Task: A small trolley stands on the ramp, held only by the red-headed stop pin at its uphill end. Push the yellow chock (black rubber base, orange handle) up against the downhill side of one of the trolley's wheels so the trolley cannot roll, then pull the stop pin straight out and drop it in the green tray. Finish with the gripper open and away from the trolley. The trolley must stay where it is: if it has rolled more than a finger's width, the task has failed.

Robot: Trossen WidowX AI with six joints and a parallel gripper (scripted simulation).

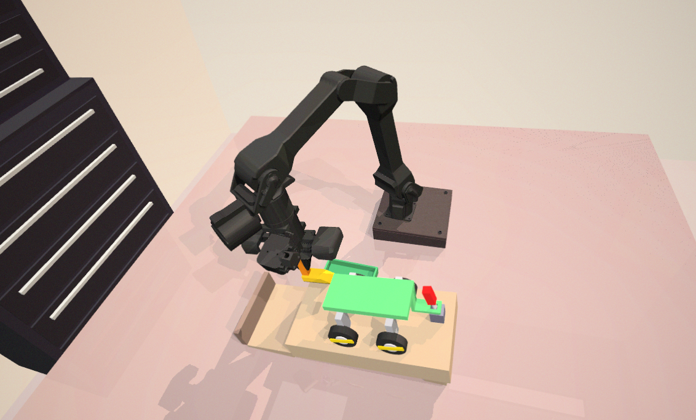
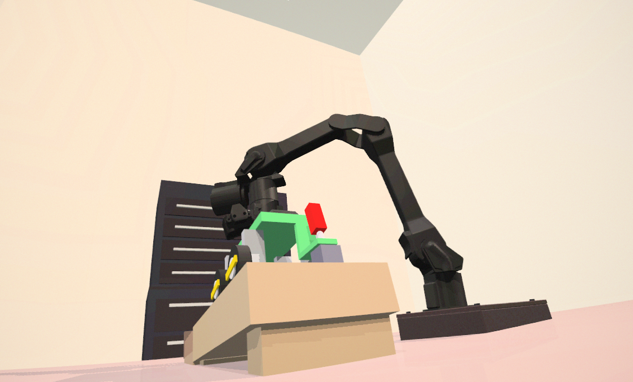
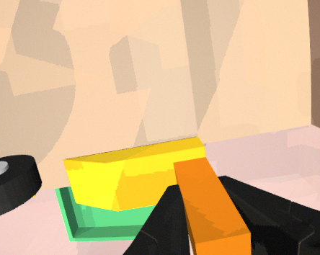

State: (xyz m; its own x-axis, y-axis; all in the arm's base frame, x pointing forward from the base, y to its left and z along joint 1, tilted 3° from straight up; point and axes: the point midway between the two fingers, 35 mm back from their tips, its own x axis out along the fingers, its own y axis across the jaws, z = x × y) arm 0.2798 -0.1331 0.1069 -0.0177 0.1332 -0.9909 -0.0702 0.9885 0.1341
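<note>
My gripper (image 1: 305, 264) (image 3: 197, 191) is shut on the orange handle (image 3: 211, 202) of the yellow chock (image 1: 316, 275) (image 3: 134, 173). The chock hangs over the tray-side edge of the ramp, downhill of the trolley; in the wrist view it partly covers the green tray (image 1: 359, 266) (image 3: 109, 232). A trolley wheel (image 3: 15, 184) shows left of the chock, with a gap between. The green trolley (image 1: 369, 295) (image 2: 279, 217) stands on the ramp (image 1: 420, 358) (image 2: 317, 289). The red-headed stop pin (image 1: 429, 295) (image 2: 315, 217) stands in its uphill bracket. The chock's rubber base is hidden.
A brown end board (image 1: 256, 307) (image 3: 319, 72) stands across the ramp's low end. The arm's base plate (image 1: 410, 233) (image 2: 466, 322) is behind the tray. A dark drawer cabinet (image 1: 77, 205) (image 2: 186, 265) stands at the left. The trolley's deck rises close beside the chock.
</note>
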